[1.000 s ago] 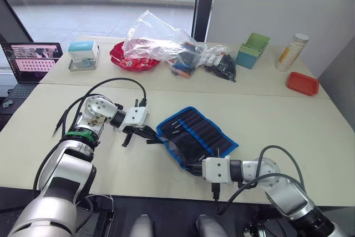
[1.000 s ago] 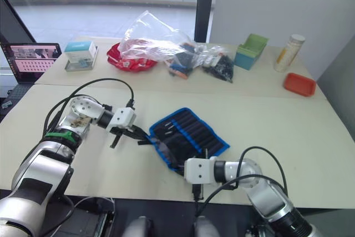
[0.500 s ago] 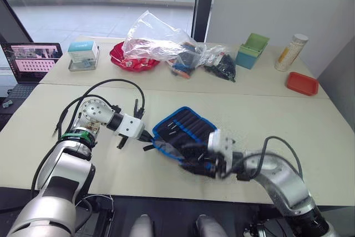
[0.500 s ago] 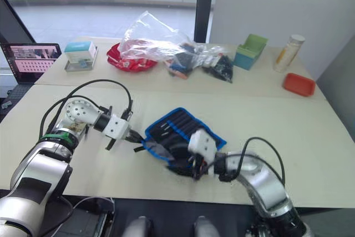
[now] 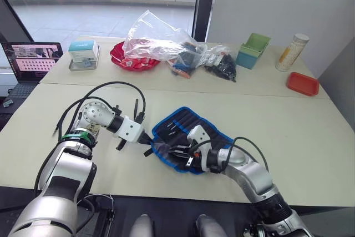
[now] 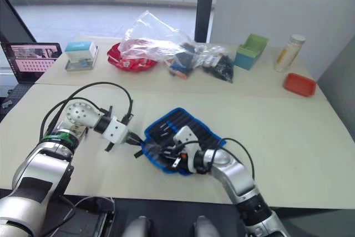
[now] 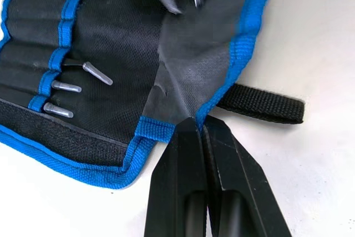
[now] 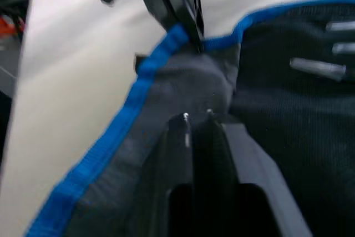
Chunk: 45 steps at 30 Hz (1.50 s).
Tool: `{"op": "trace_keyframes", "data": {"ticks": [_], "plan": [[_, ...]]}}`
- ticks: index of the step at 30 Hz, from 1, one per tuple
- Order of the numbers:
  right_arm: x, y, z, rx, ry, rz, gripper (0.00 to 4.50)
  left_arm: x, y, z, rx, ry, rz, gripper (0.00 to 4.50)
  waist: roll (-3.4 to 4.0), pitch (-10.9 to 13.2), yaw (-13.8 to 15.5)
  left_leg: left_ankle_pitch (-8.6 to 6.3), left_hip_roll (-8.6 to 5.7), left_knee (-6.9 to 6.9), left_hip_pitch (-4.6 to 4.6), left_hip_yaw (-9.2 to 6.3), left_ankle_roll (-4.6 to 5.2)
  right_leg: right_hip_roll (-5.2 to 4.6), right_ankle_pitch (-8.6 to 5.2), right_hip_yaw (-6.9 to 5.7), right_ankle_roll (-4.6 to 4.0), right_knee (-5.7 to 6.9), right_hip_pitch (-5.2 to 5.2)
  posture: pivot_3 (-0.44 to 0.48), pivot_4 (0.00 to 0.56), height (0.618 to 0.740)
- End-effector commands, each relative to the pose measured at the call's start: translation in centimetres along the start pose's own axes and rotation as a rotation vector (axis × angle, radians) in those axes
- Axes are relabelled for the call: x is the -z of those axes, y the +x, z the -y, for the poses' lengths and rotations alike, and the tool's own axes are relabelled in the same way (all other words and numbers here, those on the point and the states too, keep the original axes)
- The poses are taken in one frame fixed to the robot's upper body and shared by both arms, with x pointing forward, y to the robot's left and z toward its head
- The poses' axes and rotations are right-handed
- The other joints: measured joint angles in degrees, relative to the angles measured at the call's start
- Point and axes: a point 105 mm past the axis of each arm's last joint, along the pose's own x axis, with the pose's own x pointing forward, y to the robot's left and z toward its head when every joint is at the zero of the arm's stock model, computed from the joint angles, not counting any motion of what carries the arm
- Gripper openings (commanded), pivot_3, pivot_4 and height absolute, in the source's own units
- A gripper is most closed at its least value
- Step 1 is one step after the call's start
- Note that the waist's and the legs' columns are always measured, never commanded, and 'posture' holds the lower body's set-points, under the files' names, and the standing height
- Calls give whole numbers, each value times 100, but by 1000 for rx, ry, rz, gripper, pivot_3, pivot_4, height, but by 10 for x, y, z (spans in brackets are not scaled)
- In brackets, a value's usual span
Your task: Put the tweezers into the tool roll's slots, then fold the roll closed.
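Observation:
The tool roll [image 5: 191, 130] lies open at the middle of the front table, black with blue edging. Pale tweezers' ends [image 7: 62, 86] stick out of the slots [image 7: 52, 54] along a blue band. My left gripper [image 7: 197, 124] is shut on the blue edge at the roll's left corner, beside the black strap [image 7: 260, 105]. Over the near-left part of the roll, my right gripper [image 8: 197, 116] is closing on a grey fabric flap [image 8: 166, 90] of the roll. The two grippers are a short way apart, with creased fabric between them.
At the back stand a clear plastic bag [image 5: 158, 40] over a red dish [image 5: 125, 59], a bag of dark parts [image 5: 222, 66], a green box [image 5: 252, 51], a canister [image 5: 292, 51] and a red tray [image 5: 302, 83]. A laptop [image 5: 33, 59] and a small box [image 5: 83, 54] are back left.
My right arm swung from the table's near edge up and left over the roll. The left gripper stayed at the roll's left corner, nudged slightly.

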Motion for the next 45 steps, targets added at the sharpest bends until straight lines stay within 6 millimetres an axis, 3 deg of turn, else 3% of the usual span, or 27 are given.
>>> {"op": "trace_keyframes", "data": {"ticks": [1, 7, 15, 19, 22, 25, 29, 34, 40, 45], "plan": [[24, 4, 1, 31, 4, -90, 34, 4, -9, -7, -31, -23, -40, 0, 1, -1, -14, 0, 1, 0, 4, 0, 0, 1, 0, -1, 0, 1, 3, 0, 150, 723], [33, 7, 3, 63, 33, -114, 34, 10, -16, -5, -61, -131, -42, 0, 0, -1, -98, 1, 3, 0, 47, -3, 1, 5, -1, -1, 1, 9, 43, 0, 150, 723], [32, 12, 4, 73, 50, -106, 0, 20, -29, 10, -45, -397, -14, 2555, 1, -2, -169, -1, 9, -6, 66, -17, 3, 13, -3, -8, 2, 8, 65, 0, 150, 723], [29, 14, 6, 76, 53, -97, 0, -3, -33, 0, -74, -510, 136, 3909, 2, -1, -196, -1, 12, -6, 66, -21, 2, 13, -3, -11, 2, 11, 67, 0, 150, 723], [28, 16, 5, 69, 48, -94, 0, -29, -43, -20, -133, -615, 323, 3909, 2, -1, -198, 0, 14, -6, 63, -30, 2, 13, -3, -19, 1, 11, 68, 0, 150, 723], [27, 17, 4, 59, 34, -92, 0, -43, -48, -43, -272, -754, 489, 3091, 2, -1, -199, 0, 12, -4, 65, -34, 2, 12, -3, -24, 2, 8, 75, 0, 150, 723], [25, 17, 0, 45, 28, -87, 0, -36, -20, -27, -387, -829, 472, 1731, 46, -22, -269, -2, 12, -8, 72, -36, 4, 12, -4, -21, 2, 4, 79, 0, 150, 723], [23, 15, -2, 41, 25, -80, 0, -30, 10, -15, -492, -916, 463, 86, 46, -22, -216, -2, 11, -9, 63, -49, 5, 11, -6, -34, -1, 4, 76, 0, 150, 723], [12, 13, -6, 16, 2, -58, 0, -6, 37, 18, -544, -997, 355, 34, 46, -22, -162, -2, 5, -7, 65, -48, 5, 6, -6, -33, -2, -1, 79, 0, 150, 723], [-2, 12, -2, 27, -7, -25, 0, -1, 51, 38, -500, -995, 305, 34, 47, -22, -134, -3, 3, -8, 66, -47, 4, 5, -6, -33, -2, -6, 83, 0, 150, 723]]}}
